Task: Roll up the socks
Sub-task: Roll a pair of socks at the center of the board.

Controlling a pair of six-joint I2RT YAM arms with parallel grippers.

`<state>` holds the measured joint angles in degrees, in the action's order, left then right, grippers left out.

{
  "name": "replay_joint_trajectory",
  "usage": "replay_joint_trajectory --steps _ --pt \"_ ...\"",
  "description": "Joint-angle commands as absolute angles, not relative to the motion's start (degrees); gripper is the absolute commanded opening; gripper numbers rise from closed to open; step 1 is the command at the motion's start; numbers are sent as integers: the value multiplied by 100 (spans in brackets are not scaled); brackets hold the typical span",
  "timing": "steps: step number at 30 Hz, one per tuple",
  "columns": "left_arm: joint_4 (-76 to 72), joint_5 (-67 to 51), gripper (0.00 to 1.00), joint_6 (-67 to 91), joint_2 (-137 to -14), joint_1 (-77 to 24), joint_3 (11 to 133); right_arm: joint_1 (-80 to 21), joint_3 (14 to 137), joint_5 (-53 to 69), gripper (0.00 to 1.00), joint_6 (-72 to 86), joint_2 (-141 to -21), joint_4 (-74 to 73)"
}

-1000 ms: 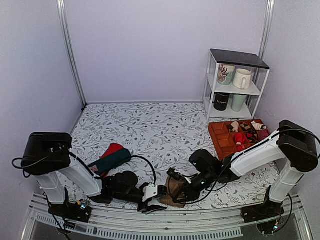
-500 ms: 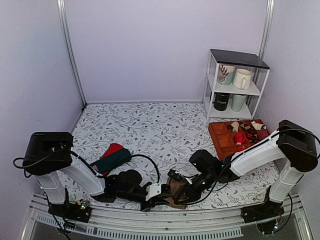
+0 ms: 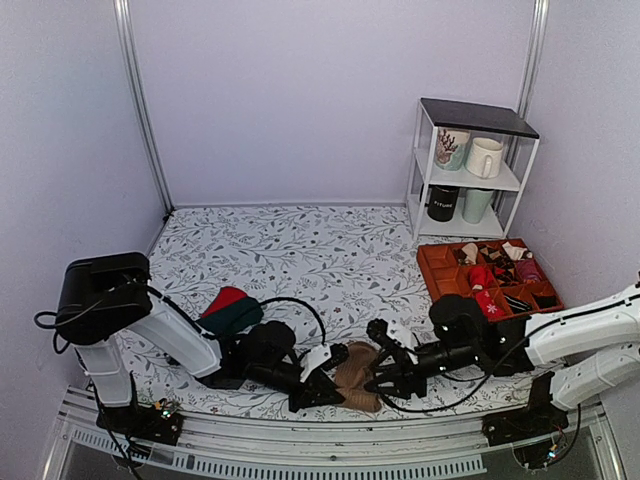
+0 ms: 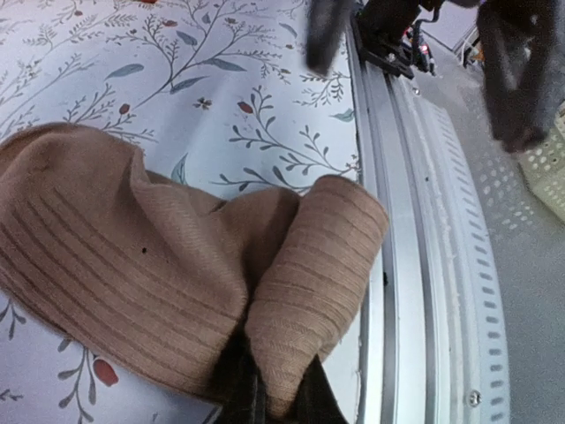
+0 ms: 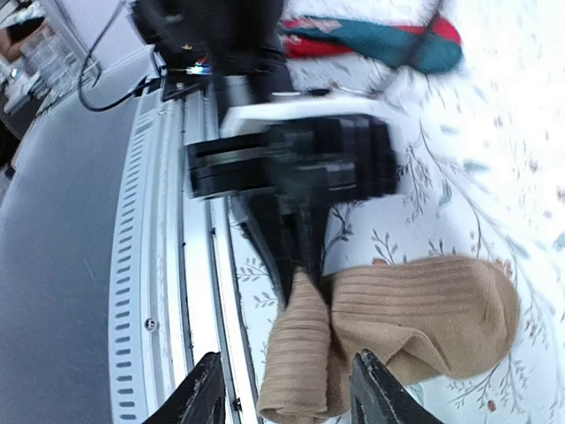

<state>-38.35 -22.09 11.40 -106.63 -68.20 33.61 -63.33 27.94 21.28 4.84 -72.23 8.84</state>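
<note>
- The right arm has lifted its gripper and swung outward over the last second. Its right gripper point(image 3: 386, 370) now hangs above the right-hand side of the socks point(image 3: 357, 378) instead of down beside them.
- In the right wrist view, the right gripper point(image 5: 290, 382) has its fingers point(image 5: 208, 389) spread wide. The folded end of the socks point(image 5: 415, 318) lies below them, and they are clear of the cloth.
- The left gripper point(image 3: 320, 386) has slid to the right along the near edge and met the bundle. The left wrist view shows the left gripper point(image 4: 265, 399) closed, pinching a ribbed fold of the socks point(image 4: 168, 256) between its tips.
- The socks are a loose tan lump at the near edge of the table point(image 3: 300, 250), just beside the metal rail point(image 4: 393, 221) and between the two grippers.
- Judged from this, the hold seems to have passed to the left side. The roll looks only partly formed, with the cuff end doubled over but the toe part still slack.
- The black mug point(image 3: 442, 203) on the shelf point(image 3: 478, 118) has white lettering that reads FITURE.
- A pale mug point(image 3: 452, 147) above it has a dark branching drawing and no legible words.
- No writing can be made out on the socks, the orange tray point(image 3: 437, 272) or the red and green socks point(image 3: 230, 312).
</note>
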Motion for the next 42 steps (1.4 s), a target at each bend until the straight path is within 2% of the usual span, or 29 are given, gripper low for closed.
replay_joint_trajectory --steps 1,11,18,24,29,32,36,39,42 --pt "-2198 -2580 0 1808 -11178 -6444 2969 -6906 2075 1071 50 -697 -6721 1974" --pt "-2087 -2832 0 1865 -11711 -6344 3125 -7939 2301 -563 51 -1372 -7817 2311" --pt "-2089 -2869 0 1828 -11783 -6330 3117 -7988 2432 -618 52 -1534 -8179 2340" --pt "-2121 -2872 0 1812 -11775 -6311 3124 -8004 2488 -591 42 -1129 -8587 2161" --pt "-2218 -2861 1 1775 -11776 -6293 3149 -8063 2594 -563 27 -604 -8887 1919" --pt "-2431 -2716 25 1750 -11525 -6286 3102 -8064 2791 -566 19 -287 -9106 1616" --pt "-2941 -2325 33 1357 -10509 -6320 2851 -8055 2762 -441 14 226 -9125 1528" --pt "-3343 -1697 55 752 -9583 -6457 2550 -7943 2675 -128 14 619 -8970 1463" --pt "-3808 -1166 60 -94 -8727 -6795 2274 -7659 2573 655 14 979 -8765 1460"
